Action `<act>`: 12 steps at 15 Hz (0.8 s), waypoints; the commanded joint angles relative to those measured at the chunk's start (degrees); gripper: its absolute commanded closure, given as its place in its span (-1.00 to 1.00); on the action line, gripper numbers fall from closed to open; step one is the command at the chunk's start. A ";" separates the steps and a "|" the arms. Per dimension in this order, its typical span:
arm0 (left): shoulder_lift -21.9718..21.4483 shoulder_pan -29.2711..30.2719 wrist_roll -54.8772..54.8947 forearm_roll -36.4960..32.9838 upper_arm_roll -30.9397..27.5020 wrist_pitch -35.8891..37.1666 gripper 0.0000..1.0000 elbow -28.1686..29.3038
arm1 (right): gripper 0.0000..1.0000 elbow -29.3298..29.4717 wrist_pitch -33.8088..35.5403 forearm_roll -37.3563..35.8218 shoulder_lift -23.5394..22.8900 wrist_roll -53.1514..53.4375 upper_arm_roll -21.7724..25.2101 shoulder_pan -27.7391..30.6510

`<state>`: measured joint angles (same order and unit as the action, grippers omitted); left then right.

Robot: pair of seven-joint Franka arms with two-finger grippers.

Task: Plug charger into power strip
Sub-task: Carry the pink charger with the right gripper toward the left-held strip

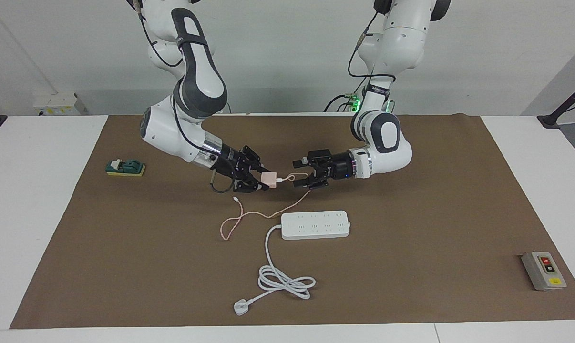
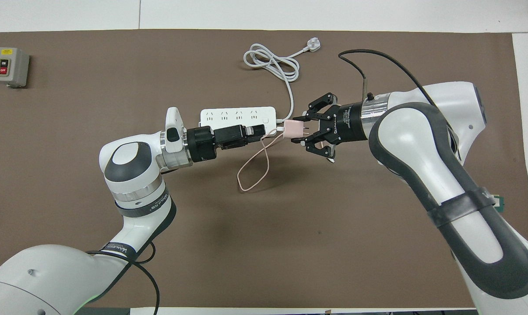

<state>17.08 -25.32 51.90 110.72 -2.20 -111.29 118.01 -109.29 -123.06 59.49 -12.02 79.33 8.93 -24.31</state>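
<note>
Pale pink plastic, the charger [image 1: 269,179] is a small cube, and I judge it light, hard and a little slippery. It hangs in the air over the brown mat [image 1: 411,228], clamped by the closed fingertips of the right gripper [image 1: 261,183]. Its two metal prongs [image 2: 306,130] point back into that gripper, so the flat sides are the good place to hold it. The thin pink cable [image 1: 249,216] is soft; it droops to the mat and may pull a little. The left gripper [image 1: 302,173] hangs just beside the charger with its jaws spread wide, holding nothing. The power strip [image 1: 315,225] lies flat on the mat, farther from the robots, sockets upward.
</note>
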 commanded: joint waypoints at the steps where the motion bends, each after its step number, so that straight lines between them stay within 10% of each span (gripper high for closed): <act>1: 0.94 -1.75 0.04 1.26 -0.44 -2.62 -1.00 -1.38 | 1.00 -1.54 -3.41 1.50 1.48 2.23 0.04 -2.14; 12: 1.02 -3.60 -0.48 1.17 -0.44 -7.10 -1.00 -3.40 | 1.00 -4.79 -5.00 1.51 4.02 2.68 0.04 -4.96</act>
<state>17.29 -27.69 51.80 110.72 -2.04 -116.95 115.96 -110.96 -127.21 59.63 -10.95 82.03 8.92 -28.78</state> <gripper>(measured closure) 0.000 0.533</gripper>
